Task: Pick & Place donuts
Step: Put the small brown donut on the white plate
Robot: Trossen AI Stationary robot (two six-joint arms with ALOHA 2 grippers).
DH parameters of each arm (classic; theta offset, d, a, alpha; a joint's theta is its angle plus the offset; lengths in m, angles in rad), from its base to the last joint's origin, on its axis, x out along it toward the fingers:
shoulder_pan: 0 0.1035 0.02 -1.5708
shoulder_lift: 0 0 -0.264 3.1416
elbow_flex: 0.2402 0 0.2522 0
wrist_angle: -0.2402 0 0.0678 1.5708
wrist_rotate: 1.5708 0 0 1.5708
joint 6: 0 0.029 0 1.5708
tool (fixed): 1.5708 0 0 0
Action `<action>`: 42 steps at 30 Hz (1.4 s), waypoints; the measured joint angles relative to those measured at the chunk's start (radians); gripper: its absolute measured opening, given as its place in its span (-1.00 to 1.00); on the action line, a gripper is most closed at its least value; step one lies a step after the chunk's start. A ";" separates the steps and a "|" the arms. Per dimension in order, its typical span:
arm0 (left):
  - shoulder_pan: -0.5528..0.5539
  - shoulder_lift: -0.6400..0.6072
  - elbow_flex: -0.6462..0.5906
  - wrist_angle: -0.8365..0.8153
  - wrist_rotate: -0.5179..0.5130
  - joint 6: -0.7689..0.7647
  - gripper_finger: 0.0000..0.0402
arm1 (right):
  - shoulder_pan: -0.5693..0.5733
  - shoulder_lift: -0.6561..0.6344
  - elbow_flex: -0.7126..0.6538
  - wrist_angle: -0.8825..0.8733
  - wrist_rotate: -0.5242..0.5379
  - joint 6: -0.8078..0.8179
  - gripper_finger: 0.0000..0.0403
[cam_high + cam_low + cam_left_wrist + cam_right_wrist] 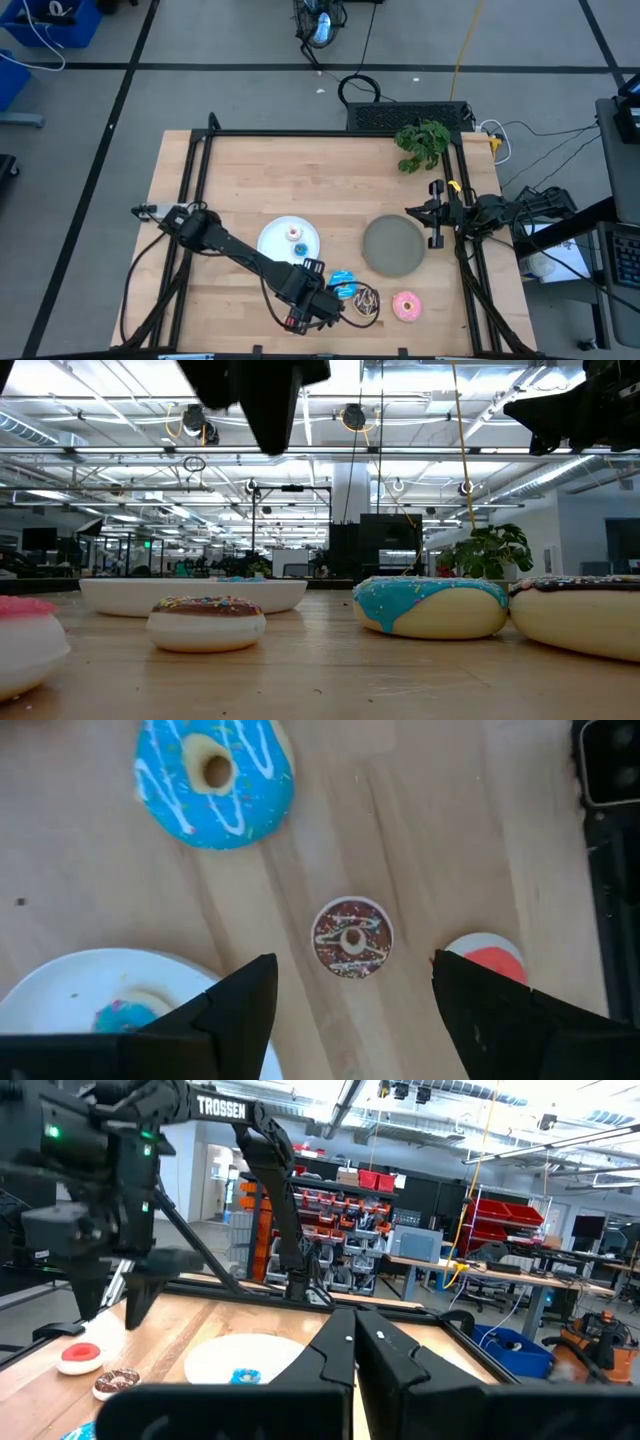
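Wooden table (240, 180), left claw (350, 995) spread above brown donut (352, 937)

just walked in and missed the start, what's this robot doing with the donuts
It is sorting toy donuts onto plates. The left gripper hangs with its fingers open above a small brown donut, holding nothing. The white plate already has two small donuts on it, while the grey plate is bare. A big blue donut, a chocolate one and a pink one lie on the table. The right gripper waits shut at the table's right edge.
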 joint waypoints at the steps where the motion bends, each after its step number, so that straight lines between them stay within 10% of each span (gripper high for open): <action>1: 0.000 0.000 -0.016 0.012 0.002 0.009 0.33 | 0.000 0.000 0.000 0.000 0.000 0.000 -1.00; 42: -0.006 0.000 -0.265 0.252 0.061 0.172 0.33 | 0.000 0.000 0.000 0.000 0.000 0.000 -1.00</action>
